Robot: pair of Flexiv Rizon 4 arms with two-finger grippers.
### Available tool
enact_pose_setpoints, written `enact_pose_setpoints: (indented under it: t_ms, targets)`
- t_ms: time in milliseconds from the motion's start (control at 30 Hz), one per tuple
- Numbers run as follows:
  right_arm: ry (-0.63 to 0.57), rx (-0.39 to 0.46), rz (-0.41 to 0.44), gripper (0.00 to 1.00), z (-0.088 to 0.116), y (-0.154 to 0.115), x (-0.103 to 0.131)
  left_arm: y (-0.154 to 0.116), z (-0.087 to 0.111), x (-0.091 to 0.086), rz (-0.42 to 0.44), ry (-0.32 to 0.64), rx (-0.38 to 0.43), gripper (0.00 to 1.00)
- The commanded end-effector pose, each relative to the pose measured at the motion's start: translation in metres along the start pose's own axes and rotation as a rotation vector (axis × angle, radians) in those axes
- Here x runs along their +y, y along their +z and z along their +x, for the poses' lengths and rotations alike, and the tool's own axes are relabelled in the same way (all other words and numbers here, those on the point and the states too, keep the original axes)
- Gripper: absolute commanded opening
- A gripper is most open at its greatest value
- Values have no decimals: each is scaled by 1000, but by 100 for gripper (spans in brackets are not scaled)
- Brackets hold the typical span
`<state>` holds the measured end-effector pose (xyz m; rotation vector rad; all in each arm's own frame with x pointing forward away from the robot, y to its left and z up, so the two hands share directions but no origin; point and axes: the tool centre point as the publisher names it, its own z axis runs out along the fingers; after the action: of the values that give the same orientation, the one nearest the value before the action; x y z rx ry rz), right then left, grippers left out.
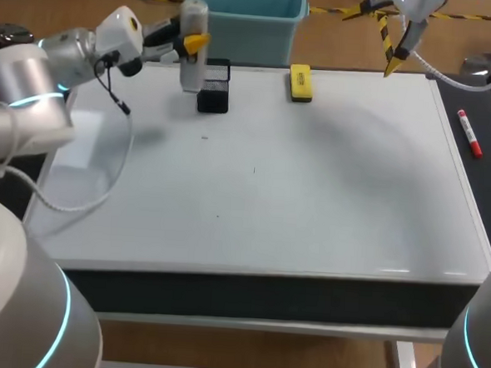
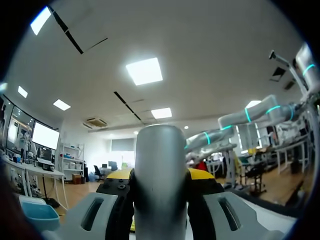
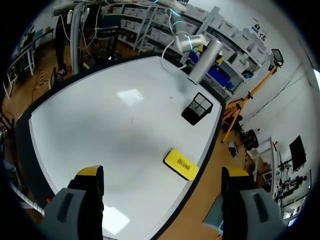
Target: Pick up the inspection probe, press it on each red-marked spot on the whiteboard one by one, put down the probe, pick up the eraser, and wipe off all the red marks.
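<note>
Grey probe [image 1: 192, 47] upright above whiteboard [image 1: 311, 196] far-left corner; yellow eraser [image 1: 300, 82] flat at far edge.

The whiteboard [image 1: 311, 196] is plain white. The probe [image 1: 192, 47] is silver-grey, the eraser [image 1: 300, 82] yellow, the mesh holder [image 1: 213, 94] black, the marker [image 1: 470, 133] red and white.

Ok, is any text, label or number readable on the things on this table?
None can be read.
On the eraser: small dark print on its yellow top, too blurred to read.
On the marker: too small to show any print.
On the whiteboard: a few tiny dark specks, no words or numbers.
On the probe: plain grey, no markings seen.
</note>
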<state>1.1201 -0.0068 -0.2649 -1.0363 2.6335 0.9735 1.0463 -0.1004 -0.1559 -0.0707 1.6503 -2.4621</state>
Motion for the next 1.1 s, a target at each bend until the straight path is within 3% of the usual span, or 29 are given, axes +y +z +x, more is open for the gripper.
enact_pose_setpoints:
  t_ms: [33, 533, 1100]
  targets:
    - [-2, 3, 3, 100, 0, -1, 0, 12, -29, 12, 18, 1, 148, 0]
    - [-2, 3, 3, 100, 0, -1, 0, 24, -62, 28, 43, -5, 180, 0]
    - [-2, 3, 3, 100, 0, -1, 0, 25, -74, 52, 40, -44, 190, 0]
